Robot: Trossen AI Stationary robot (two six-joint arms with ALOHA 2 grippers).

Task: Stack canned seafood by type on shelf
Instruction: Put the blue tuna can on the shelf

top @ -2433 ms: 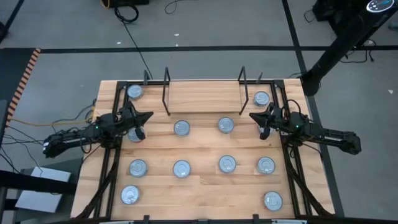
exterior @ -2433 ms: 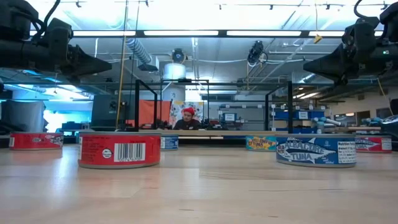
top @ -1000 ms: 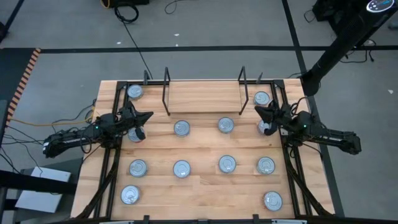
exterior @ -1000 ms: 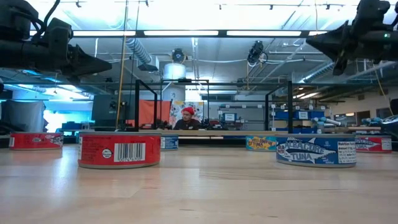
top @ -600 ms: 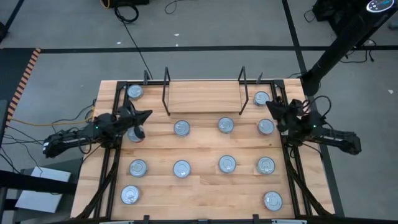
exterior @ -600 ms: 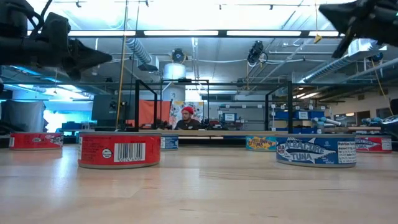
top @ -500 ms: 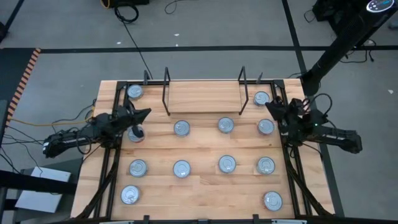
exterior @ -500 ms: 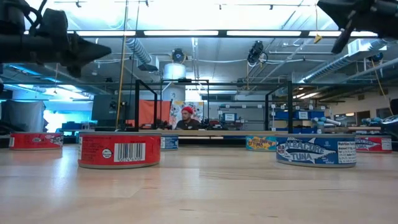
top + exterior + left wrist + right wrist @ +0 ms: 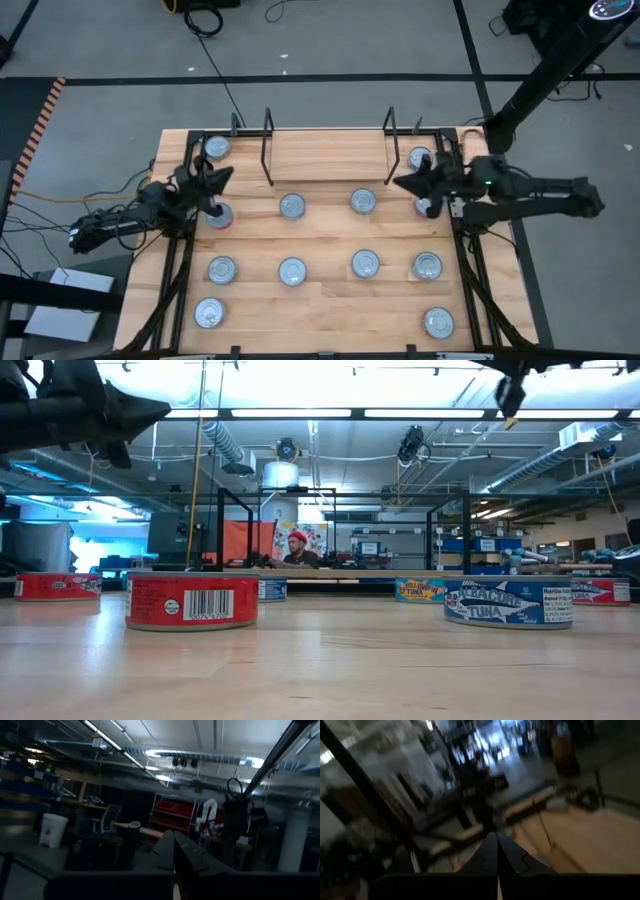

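The light wooden table (image 9: 320, 300) is seen from above with the shelf (image 9: 328, 152), a bare board section between two thin black wire uprights, at its twelve o'clock edge. No tin has yet been placed there. Twelve flat round silver-lidded tins are scattered well apart over the board; red, blue and yellow labels are shown in the low view, as on the red tin (image 9: 191, 601) and the blue tuna tin (image 9: 508, 604).

The right gripper (image 9: 400, 184) is held raised at about three o'clock, beside the tin (image 9: 421, 159) at the shelf's right upright. The left gripper (image 9: 226, 174) is raised at about nine o'clock, above another tin (image 9: 216, 215). Both pairs of fingers are seen pressed together, empty.

For a sound pick, the fingers should be opened wider than a tin before descent, centred over the lid, and lowered squarely to the side wall. Labels should be matched before stacking.
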